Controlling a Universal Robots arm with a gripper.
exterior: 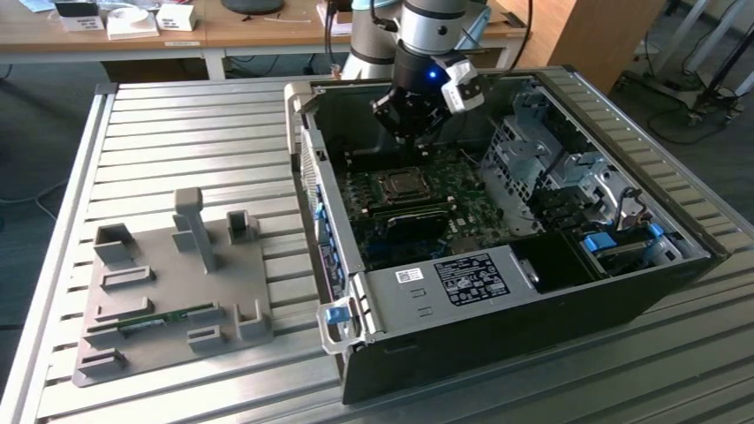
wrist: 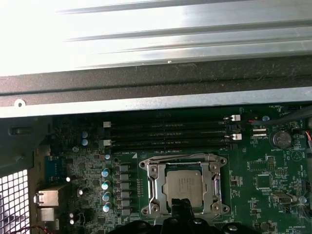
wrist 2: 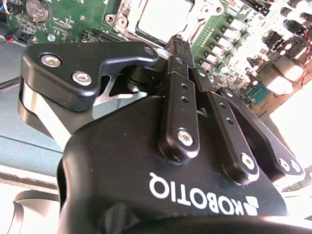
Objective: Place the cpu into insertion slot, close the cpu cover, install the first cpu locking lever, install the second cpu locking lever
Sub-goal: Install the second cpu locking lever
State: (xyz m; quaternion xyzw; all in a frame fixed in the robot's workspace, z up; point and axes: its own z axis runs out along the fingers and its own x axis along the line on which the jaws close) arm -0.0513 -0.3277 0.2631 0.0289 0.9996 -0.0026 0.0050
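The hand fills the near foreground in the second wrist view: matte black body, bolted finger links, fingers drawn together to a narrow tip with nothing visibly between them. Right past the tip is the cpu, a bright flat metal square already seated in the slot.

In the first wrist view the fingertips sit just over the near edge of the cpu. The cover, a thin silver frame with screws at the corners, looks to be lying down around it. So my guess is we're at the lever steps, which call for a precise hook and press on thin wire.

In the exterior view the hand hangs inside the open case on the ribbed metal surface, just above the green board.
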